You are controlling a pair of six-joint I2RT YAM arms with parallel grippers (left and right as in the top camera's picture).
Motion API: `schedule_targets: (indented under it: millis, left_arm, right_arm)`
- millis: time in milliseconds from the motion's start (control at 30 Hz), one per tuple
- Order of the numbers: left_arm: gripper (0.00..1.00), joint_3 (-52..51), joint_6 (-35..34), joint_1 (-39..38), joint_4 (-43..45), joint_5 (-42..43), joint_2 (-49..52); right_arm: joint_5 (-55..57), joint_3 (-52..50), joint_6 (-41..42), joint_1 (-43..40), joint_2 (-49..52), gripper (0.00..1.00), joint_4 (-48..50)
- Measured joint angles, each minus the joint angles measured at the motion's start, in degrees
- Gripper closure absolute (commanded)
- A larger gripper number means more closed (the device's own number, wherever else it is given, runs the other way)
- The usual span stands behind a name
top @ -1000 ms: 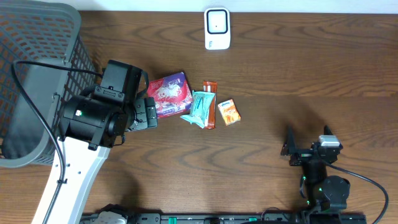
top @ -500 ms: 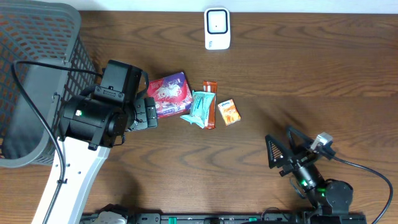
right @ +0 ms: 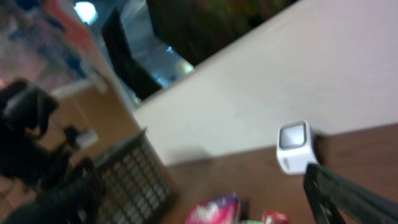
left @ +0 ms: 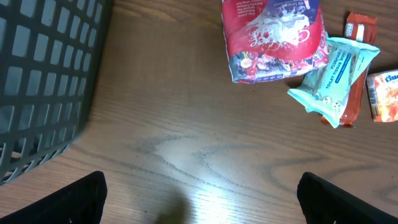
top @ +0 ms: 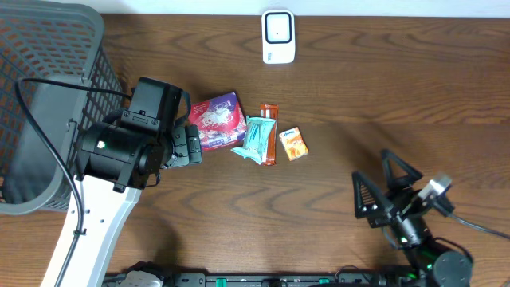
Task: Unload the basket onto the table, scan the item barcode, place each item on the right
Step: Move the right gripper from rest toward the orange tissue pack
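Several items lie mid-table: a red-purple snack bag [top: 215, 119], a teal tissue pack [top: 256, 139] over a red-brown bar [top: 270, 112], and a small orange pack [top: 293, 144]. The white barcode scanner [top: 278, 36] stands at the far edge. My left gripper [top: 192, 144] hovers open just left of the bag, holding nothing. In the left wrist view the bag [left: 273, 37], tissue pack [left: 333, 78] and orange pack [left: 385, 93] lie ahead of the wide-open left gripper [left: 199, 211]. My right gripper [top: 374, 182] stands open and empty at the near right. The blurred right wrist view shows the scanner [right: 293, 146].
A dark mesh basket [top: 48, 96] fills the left side of the table, close behind my left arm, and shows as the basket [left: 43, 81] in the left wrist view. A black cable runs over it. Bare wood lies between the items and the right gripper.
My right arm has risen and swung right, its open fingers now tilted up toward the table's far side. The left arm and the items have not moved.
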Motion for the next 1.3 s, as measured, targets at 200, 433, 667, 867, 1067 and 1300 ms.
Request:
schedule_targets:
  millis: [200, 433, 667, 867, 1067, 1300]
  left_arm:
    - [0.02, -0.02, 0.0, 0.0, 0.02, 0.0, 0.0]
    - [0.02, -0.09, 0.0, 0.0, -0.02, 0.0, 0.02]
    - [0.02, -0.09, 0.0, 0.0, 0.0, 0.0, 0.02]
    - [0.02, -0.09, 0.0, 0.0, 0.0, 0.0, 0.02]
    - [0.02, -0.09, 0.0, 0.0, 0.0, 0.0, 0.02]
    - [0.02, -0.09, 0.0, 0.0, 0.0, 0.0, 0.02]
  right_arm:
    - [2.19, 20.65, -11.26, 0.02, 15.04, 0.01, -23.34]
    - [1.7, 40.89, -18.14, 0.0, 37.99, 0.01, -46.03]
    - [-12.09, 46.05, -19.1, 0.02, 53.31, 0.01, -49.09]
    - [-18.51, 46.05, -18.21, 0.37, 63.04, 0.01, -49.81]
    - [-20.24, 46.05, -19.47, 3.39, 67.76, 0.01, -50.1]
    - [-12.33, 46.05, -17.31, 9.55, 67.8, 0.01, -49.94]
